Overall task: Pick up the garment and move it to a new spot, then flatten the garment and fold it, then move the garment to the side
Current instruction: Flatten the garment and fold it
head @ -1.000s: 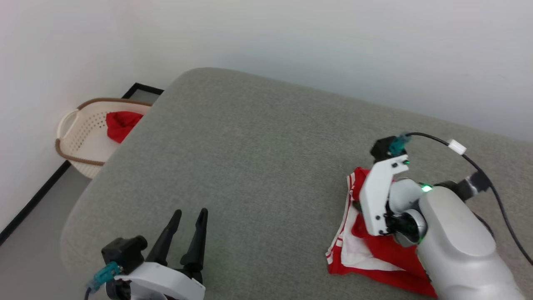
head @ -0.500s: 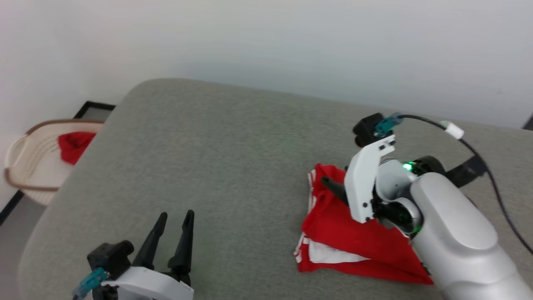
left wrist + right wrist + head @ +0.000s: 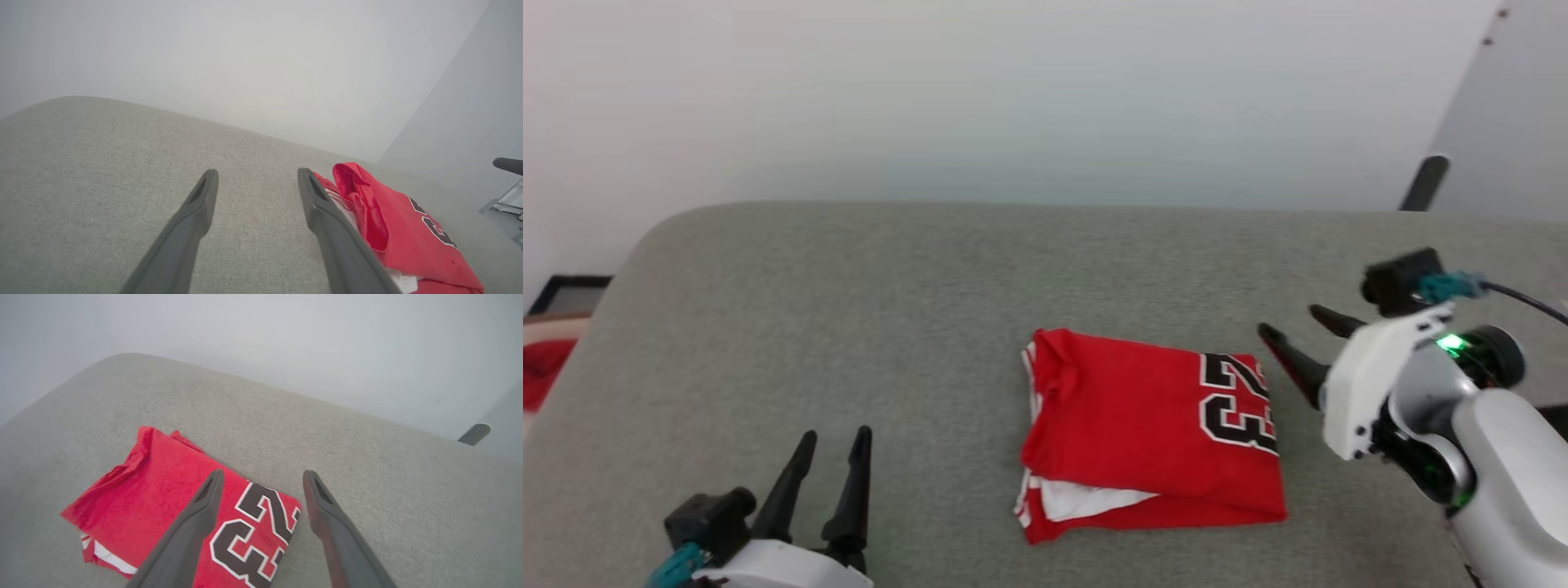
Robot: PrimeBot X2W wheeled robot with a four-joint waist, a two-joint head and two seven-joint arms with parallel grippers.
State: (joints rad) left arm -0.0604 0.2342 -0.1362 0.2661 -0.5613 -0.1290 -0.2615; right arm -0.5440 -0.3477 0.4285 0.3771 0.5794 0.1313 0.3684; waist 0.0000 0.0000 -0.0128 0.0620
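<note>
The shirt (image 3: 1143, 425) lies folded on the cushion (image 3: 849, 327). The left end effector (image 3: 835, 434) and right end effector (image 3: 1288, 318) stand wide and empty. The move aside seemingly remains.

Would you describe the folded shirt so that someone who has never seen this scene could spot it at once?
A grey padded surface stands before a pale wall. Right of its middle lies a red shirt, folded into a rectangle. Its black, white-edged 23 sets it apart from the plain red cloth beyond the surface's left edge.
</note>
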